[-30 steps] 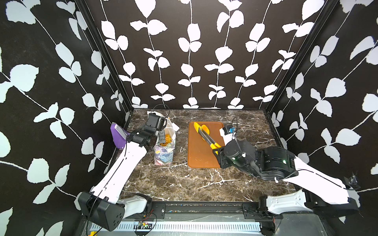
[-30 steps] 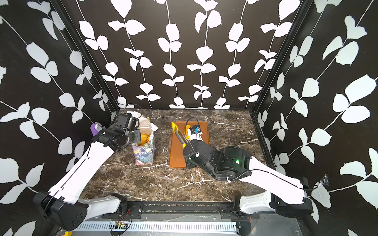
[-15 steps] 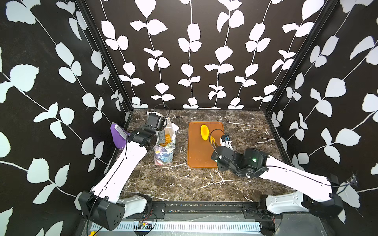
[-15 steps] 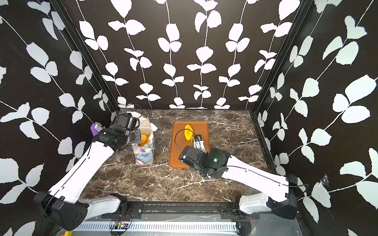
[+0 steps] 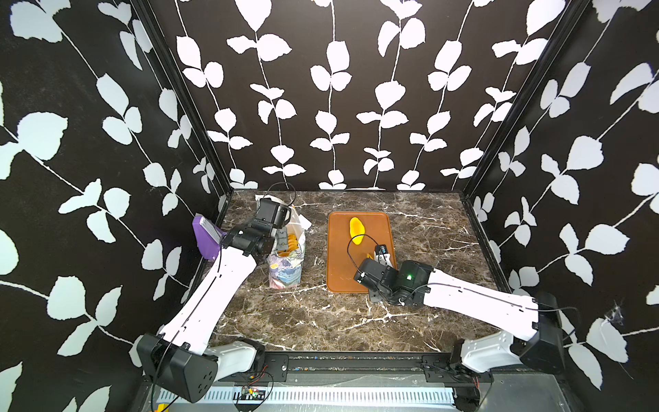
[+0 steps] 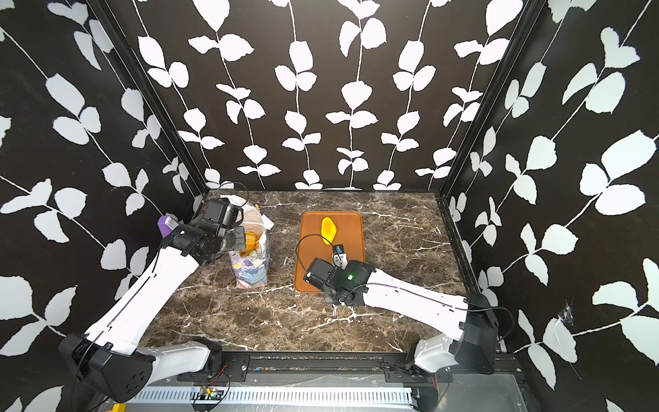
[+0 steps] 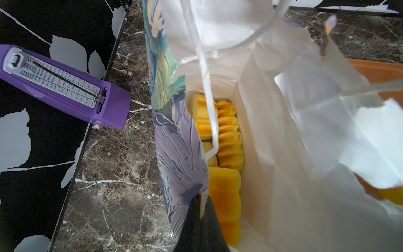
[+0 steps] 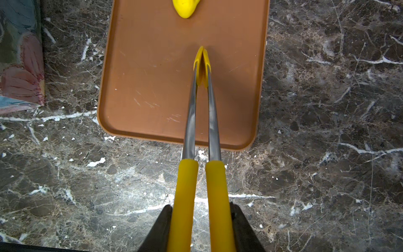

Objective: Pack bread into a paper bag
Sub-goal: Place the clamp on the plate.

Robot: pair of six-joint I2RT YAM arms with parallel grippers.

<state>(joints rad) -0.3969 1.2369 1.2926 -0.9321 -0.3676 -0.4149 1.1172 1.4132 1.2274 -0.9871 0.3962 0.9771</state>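
Right tool (image 8: pixel 200 227) clenched on tongs (image 8: pixel 201 104); tips pinched together, empty, over near half of tray (image 8: pixel 141 87). Oval bun (image 5: pixel 356 230) lies at tray's far end. Best ease the grip so the tips spread, then straddle bun across its width. Left tool (image 7: pixel 199 218) pinches paper bag (image 7: pixel 181 152) rim, left of tray; loaves (image 7: pixel 229 135) inside.

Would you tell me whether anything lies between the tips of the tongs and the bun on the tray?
Nothing visible does: only bare tray surface separates the closed tongs from the oval bun ahead of them.
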